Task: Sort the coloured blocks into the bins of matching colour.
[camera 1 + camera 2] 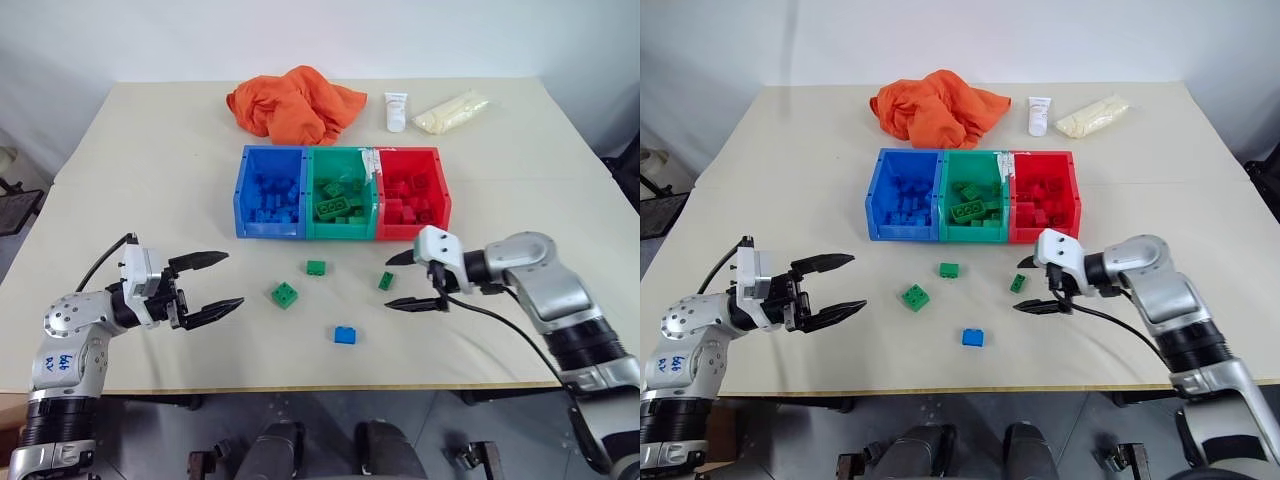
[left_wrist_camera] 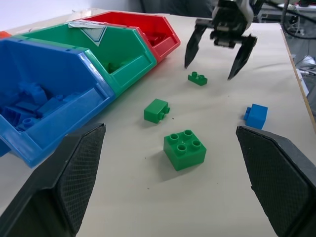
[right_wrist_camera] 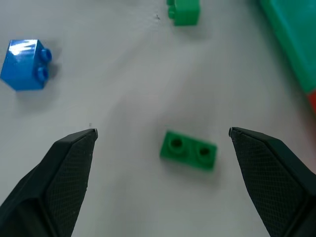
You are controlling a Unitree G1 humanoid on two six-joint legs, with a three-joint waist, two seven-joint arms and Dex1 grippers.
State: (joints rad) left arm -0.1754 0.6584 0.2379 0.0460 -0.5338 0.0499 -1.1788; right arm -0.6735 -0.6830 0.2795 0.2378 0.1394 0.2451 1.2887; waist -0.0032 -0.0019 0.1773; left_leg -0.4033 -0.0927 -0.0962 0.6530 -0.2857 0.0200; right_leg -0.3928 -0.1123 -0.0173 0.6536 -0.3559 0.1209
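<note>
Nearest, both grippers hover over the desk (image 1: 150, 140) with fingers spread and empty: left gripper (image 1: 222, 282), right gripper (image 1: 399, 281) beside a small green block (image 1: 386, 281). Between them lie the blue block (image 1: 345, 335) and two more green blocks (image 1: 284, 294); beyond stand the bins (image 1: 341, 232).

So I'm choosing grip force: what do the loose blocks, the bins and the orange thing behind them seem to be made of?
The green blocks and the blue block: hard moulded plastic, judging by the crisp studs and slight sheen. The bins: glossy rigid plastic, with highlights along the rims. The orange cloth: soft matte fabric, crumpled in folds.
</note>
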